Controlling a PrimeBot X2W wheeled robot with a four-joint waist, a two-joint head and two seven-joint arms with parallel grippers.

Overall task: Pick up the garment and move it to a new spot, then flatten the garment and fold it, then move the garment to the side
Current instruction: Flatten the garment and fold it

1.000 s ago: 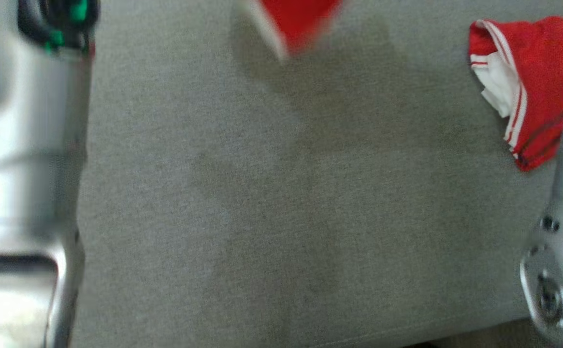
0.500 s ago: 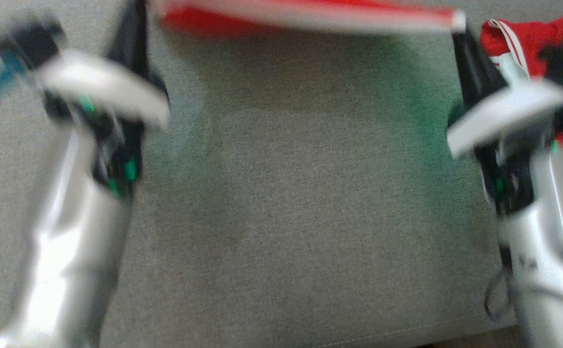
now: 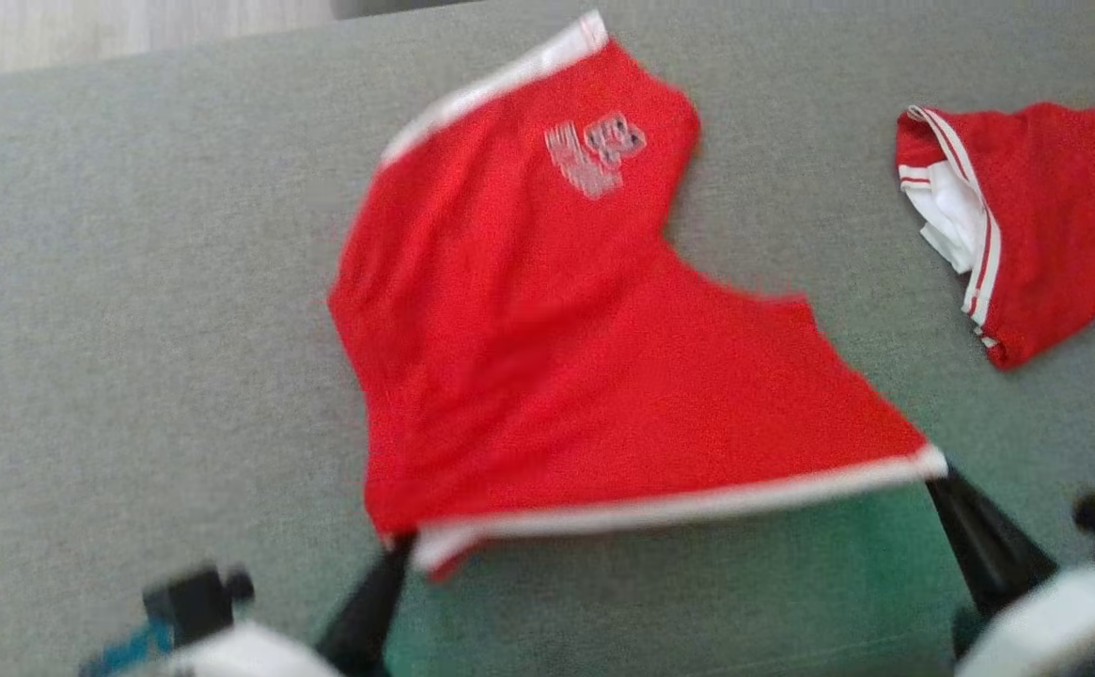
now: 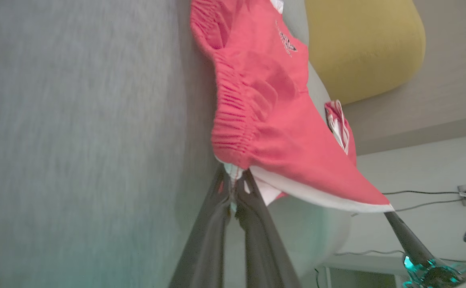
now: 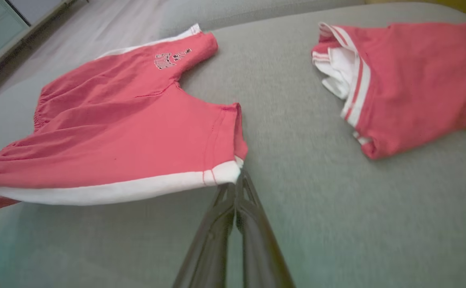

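The garment (image 3: 556,357) is a pair of red shorts with a white side stripe and a pale print. It lies spread over the grey cushion (image 3: 133,329), its near white-striped edge stretched and slightly lifted between my two grippers. My left gripper (image 3: 406,547) is shut on the near left corner by the gathered waistband (image 4: 233,132). My right gripper (image 3: 937,470) is shut on the near right corner of the stripe (image 5: 221,176). The left wrist view has the left gripper (image 4: 235,180) pinching the cloth (image 4: 265,112). In the right wrist view, the right gripper (image 5: 239,178) grips the shorts (image 5: 129,132).
A second red garment with white stripes (image 3: 1045,226) lies crumpled at the right of the cushion, also in the right wrist view (image 5: 409,80). A yellow cushion (image 4: 361,44) stands beyond the surface. Pale floor (image 3: 86,28) lies past the far left edge.
The head view has shifted. The garment, a blurred strip stretched between the grippers at the top edge half a second ago, now lies spread mid-view, with both grippers low near the bottom edge.
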